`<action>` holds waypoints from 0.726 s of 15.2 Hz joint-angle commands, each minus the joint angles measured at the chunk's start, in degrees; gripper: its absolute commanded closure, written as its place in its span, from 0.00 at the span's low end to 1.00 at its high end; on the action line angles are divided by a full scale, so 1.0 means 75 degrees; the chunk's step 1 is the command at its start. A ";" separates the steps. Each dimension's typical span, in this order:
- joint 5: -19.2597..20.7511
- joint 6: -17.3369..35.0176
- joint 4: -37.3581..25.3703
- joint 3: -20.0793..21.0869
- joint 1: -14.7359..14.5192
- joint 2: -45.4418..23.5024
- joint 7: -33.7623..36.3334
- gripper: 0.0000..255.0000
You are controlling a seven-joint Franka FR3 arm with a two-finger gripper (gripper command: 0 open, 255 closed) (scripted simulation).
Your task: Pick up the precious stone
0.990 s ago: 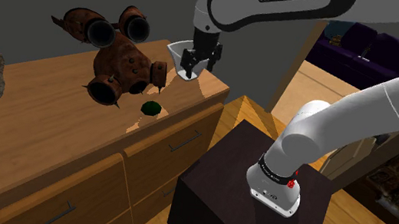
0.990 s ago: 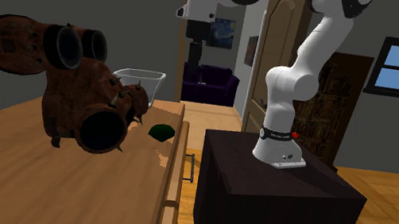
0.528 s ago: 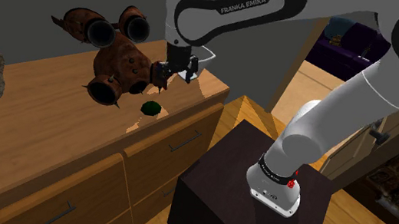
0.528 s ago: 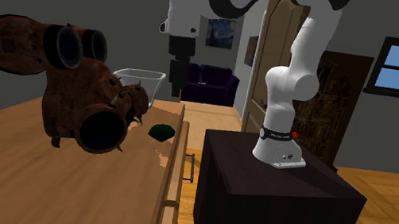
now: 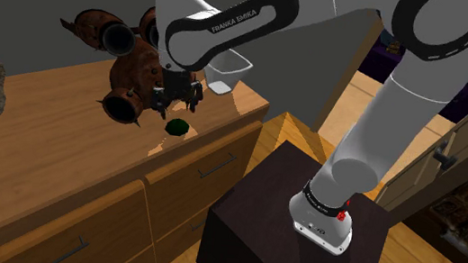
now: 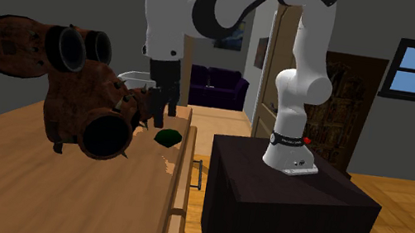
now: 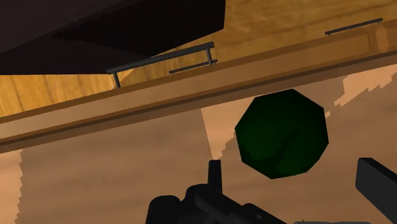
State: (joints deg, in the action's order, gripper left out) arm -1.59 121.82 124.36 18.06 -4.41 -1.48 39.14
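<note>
1. One dark green stone (image 7: 281, 133) is showing a faceted, many-sided outline in the wrist view, its surface plain and dim, with no markings.
2. It is lying on the wooden sideboard (image 5: 38, 163), close to the front edge above the drawers, and is sitting just in front of a rust-brown spiked object (image 5: 134, 74) with dark round openings.
3. The black gripper (image 5: 174, 106) is hanging just above the stone (image 5: 177, 127) in the shoulder view, pointing down at the wood and not touching it.
4. Its fingers (image 7: 376, 181) are standing apart. In the wrist view the stone is resting ahead of them, within the gap they leave, and neither finger is making contact.
5. In the second exterior view the stone (image 6: 167, 137) is looking like a low, flattened dome, wider than it is tall, just beside the gripper's tip (image 6: 158, 120).
6. From above it is appearing nearly round, so I cannot tell any long axis or any way it is pointing.
7. A pale open container (image 5: 227, 71) is standing behind the gripper, near the sideboard's far corner.
</note>
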 commanded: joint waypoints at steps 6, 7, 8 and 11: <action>0.0152 0.0626 0.0124 0.0022 -0.0053 -0.0536 0.0207 0.00; 0.0190 0.0780 0.0182 0.0018 -0.0059 -0.0637 0.0230 0.00; 0.0189 0.0780 0.0184 0.0018 -0.0060 -0.0635 0.0230 0.00; 0.0190 0.0778 0.0179 0.0018 -0.0060 -0.0638 0.0231 1.00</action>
State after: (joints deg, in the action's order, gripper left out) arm -0.19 127.60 125.70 18.20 -4.86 -6.22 40.88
